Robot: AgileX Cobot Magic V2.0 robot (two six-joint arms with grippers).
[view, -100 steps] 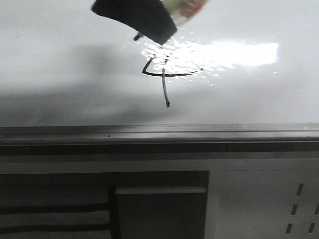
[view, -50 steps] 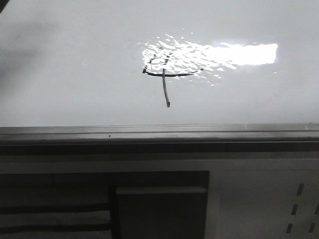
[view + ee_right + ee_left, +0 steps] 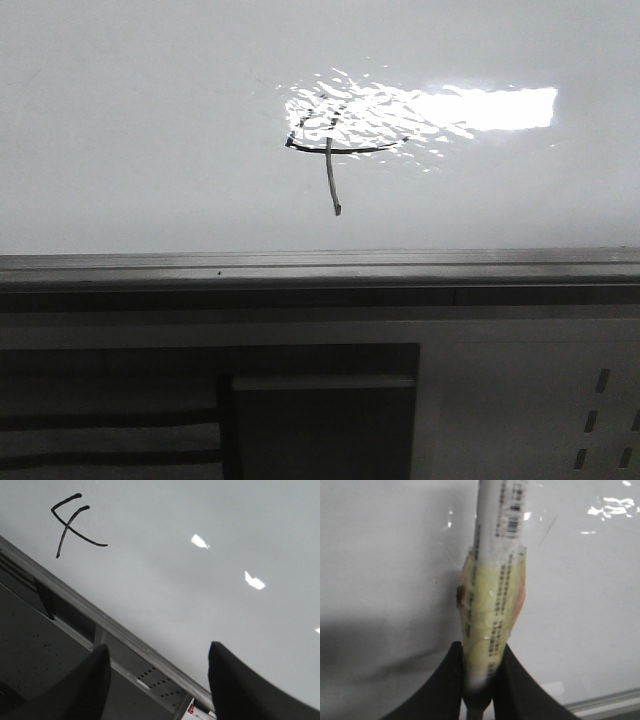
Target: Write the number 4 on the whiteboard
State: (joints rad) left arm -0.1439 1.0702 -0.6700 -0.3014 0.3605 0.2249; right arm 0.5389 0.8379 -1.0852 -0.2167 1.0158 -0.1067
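White, glossy whiteboard (image 3: 150,120) fills the far half of the front view, with a grey metal rail (image 3: 320,268) along its near edge. Bright rippled glare sits right of centre. The 4 (image 3: 331,150) is drawn in thin dark strokes at the glare's left end: long crossbar, stem running down toward the rail, top strokes faint in the glare. No arm shows in the front view.

Left gripper (image 3: 479,680): black jaws clamped on a marker (image 3: 495,580), white barrel with a barcode label, wrapped in yellowish tape above the grip. Its tip cannot be seen. Whiteboard behind it.

Right gripper (image 3: 159,680): jaws apart, holding nothing, over the whiteboard's edge and rail. The 4 appears well away from it.
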